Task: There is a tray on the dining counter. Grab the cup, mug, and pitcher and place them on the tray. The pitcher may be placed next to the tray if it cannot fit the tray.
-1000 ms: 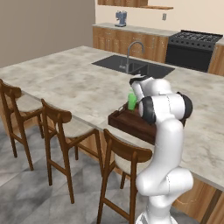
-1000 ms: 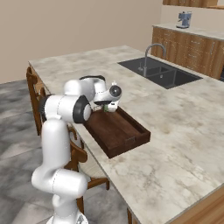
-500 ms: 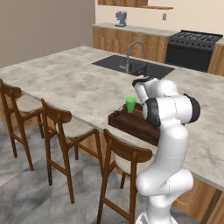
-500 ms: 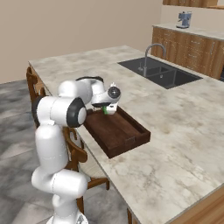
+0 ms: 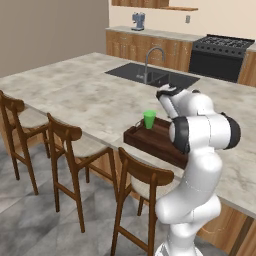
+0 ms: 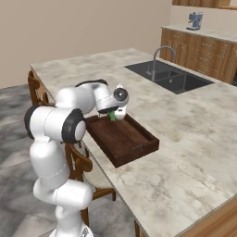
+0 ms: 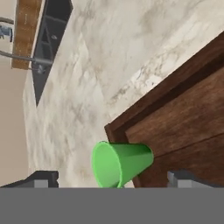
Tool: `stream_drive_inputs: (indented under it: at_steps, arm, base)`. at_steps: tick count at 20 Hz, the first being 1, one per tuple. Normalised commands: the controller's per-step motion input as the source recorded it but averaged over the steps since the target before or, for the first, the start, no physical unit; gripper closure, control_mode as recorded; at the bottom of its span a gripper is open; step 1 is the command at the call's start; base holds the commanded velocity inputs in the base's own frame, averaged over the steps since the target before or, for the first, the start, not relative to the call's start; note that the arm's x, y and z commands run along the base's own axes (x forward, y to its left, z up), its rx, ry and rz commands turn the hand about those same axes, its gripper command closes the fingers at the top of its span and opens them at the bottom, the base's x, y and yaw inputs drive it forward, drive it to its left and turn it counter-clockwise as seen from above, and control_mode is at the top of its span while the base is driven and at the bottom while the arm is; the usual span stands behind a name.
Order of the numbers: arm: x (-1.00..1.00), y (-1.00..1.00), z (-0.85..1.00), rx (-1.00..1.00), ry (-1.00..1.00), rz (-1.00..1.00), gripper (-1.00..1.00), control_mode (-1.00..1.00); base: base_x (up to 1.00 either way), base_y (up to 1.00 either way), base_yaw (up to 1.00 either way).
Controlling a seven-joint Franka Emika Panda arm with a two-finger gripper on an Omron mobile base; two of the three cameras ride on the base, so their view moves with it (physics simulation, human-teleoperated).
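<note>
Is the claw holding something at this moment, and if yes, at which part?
Nothing is held. The claw is open, its tips apart on either side of the green cup, which stands in a corner of the tray.

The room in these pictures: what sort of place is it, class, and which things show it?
A home kitchen, rendered. A long dining counter with a sink and tap set in it, wooden stools along its edge, and a black stove among wooden cabinets at the back wall.
</note>
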Motion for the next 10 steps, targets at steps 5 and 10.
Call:
stream_drive_inputs:
  at_steps: [5, 10]
  arm:
    - [-0.10, -0.28, 0.48, -0.15, 0.01, 0.12, -1.00, -1.00]
    - [-0.01, -0.23, 0.43, -0.16, 0.01, 0.13, -1.00, -1.00]
  base:
    - [0.00, 0.00, 0.00]
    - [0.00, 0.00, 0.00]
